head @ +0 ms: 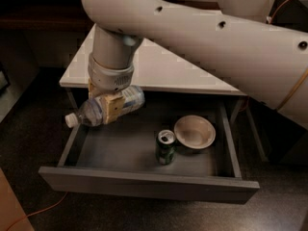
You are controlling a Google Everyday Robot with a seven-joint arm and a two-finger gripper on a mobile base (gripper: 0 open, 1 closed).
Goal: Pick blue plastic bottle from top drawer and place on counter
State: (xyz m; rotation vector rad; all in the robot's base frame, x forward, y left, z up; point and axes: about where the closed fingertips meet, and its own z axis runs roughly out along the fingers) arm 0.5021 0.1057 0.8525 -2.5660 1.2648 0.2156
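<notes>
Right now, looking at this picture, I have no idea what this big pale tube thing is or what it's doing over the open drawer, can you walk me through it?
The big pale tube is a robot arm. It ends in a gripper with two fingers, like a simple pincer. There is only one camera. Where it is mounted is not known, but it looks down on the scene from the drawer's front side. The gripper is shut on the blue plastic bottle, a small clear water bottle. It holds the bottle on its side in the air over the left end of the top drawer, which is pulled open. Inside the drawer stand a green can and, to its right, a pale bowl. Behind is the counter, the cabinet's white top, where the bottle should go.
</notes>
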